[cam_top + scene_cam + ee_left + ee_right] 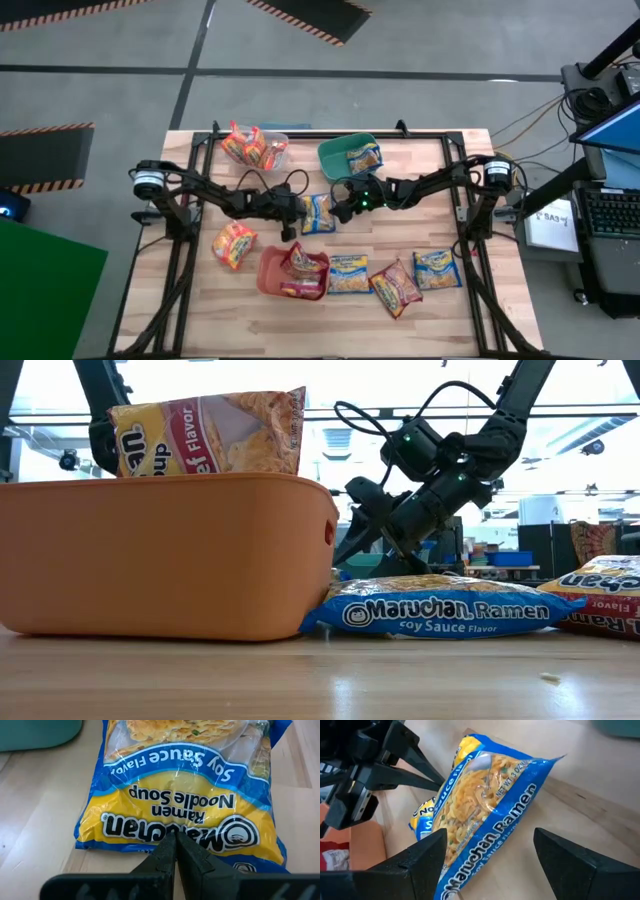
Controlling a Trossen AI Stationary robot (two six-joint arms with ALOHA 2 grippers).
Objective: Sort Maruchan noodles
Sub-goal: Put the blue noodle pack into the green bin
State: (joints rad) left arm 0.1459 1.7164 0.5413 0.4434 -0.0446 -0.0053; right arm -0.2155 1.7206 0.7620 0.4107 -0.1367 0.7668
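Note:
A blue Maruchan packet (318,212) (180,795) (485,805) lies on the table's middle between both grippers. My left gripper (291,214) (175,839) is shut, its tips at the packet's logo end. My right gripper (345,206) (497,857) is open on the packet's other side, one finger on either side of that end, touching nothing that I can see. Loose on the table lie an orange packet (233,244), a blue one (348,273) (440,612), a dark red one (395,287) and another blue one (436,268). My left gripper rests its shut fingertips (169,847) on the blue packet's printed face at the logo end (150,827), just inside that end's edge. It comes slanting down from the table's left. I cannot tell whether any film is pinched between the tips. The packet lies on the table.
The clear tub (282,140) at the far left holds orange packets. The teal tub (335,152) beside it holds a blue packet. The orange tub (268,275) (165,555) near the front holds dark red packets. Bare wood shows along the near edge.

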